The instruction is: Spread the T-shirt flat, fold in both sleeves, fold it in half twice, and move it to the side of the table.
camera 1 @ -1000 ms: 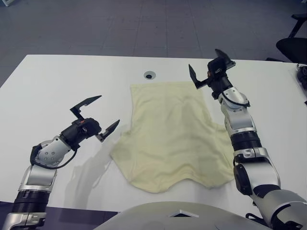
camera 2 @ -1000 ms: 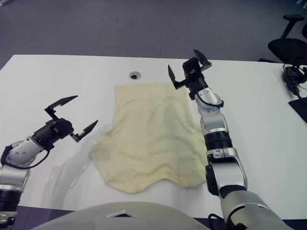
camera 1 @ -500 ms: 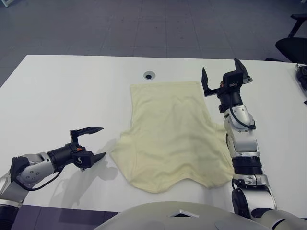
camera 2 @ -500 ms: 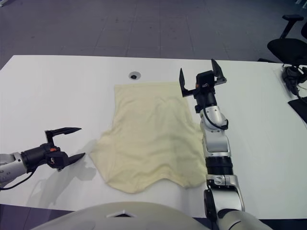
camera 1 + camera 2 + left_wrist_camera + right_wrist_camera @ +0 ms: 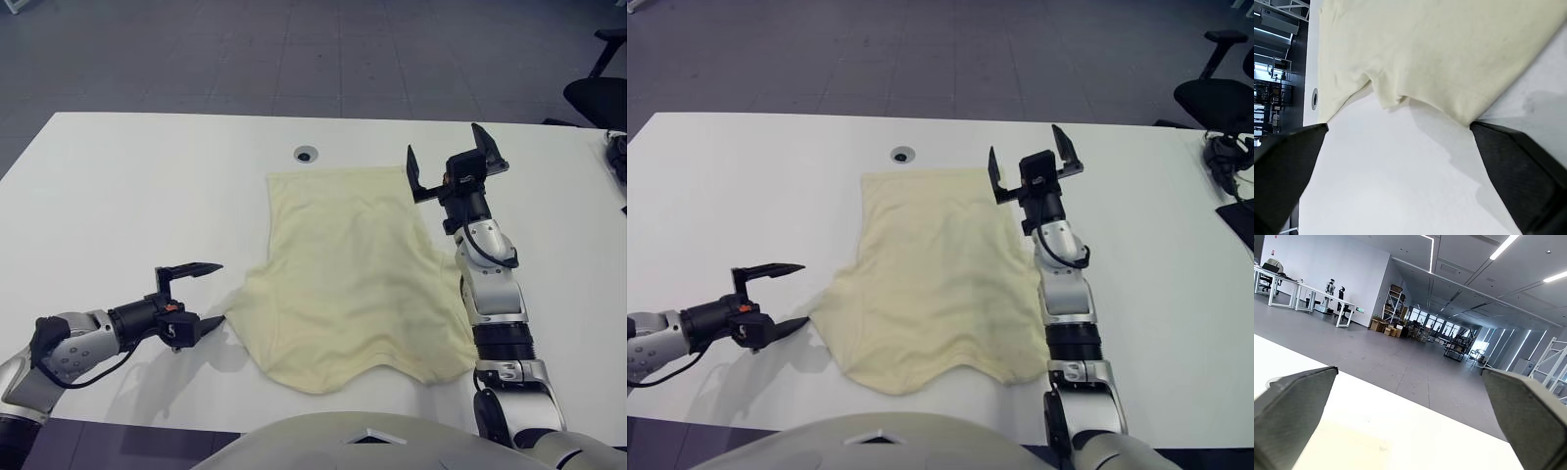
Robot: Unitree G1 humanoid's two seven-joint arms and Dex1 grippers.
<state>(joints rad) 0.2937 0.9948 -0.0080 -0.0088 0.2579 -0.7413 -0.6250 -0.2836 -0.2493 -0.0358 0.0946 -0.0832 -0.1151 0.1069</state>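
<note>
A pale yellow T-shirt (image 5: pixel 353 274) lies on the white table (image 5: pixel 147 176), narrow at the far end and wider and rumpled at the near end. My left gripper (image 5: pixel 217 294) is open and low over the table, just left of the shirt's near-left edge; in the left wrist view that edge (image 5: pixel 1449 49) lies just ahead of its fingers (image 5: pixel 1283 171). My right gripper (image 5: pixel 443 142) is open, raised above the shirt's far-right corner and pointing away across the room. Nothing is held in either one.
A round cable hole (image 5: pixel 306 154) sits in the table just beyond the shirt. An office chair (image 5: pixel 598 93) and dark items (image 5: pixel 617 157) are at the far right edge. Bare table lies left and right of the shirt.
My left gripper dropped low and back, then moved right to the shirt's left edge. My right gripper shifted right off the far corner, then slightly back left. The shirt has not moved.
</note>
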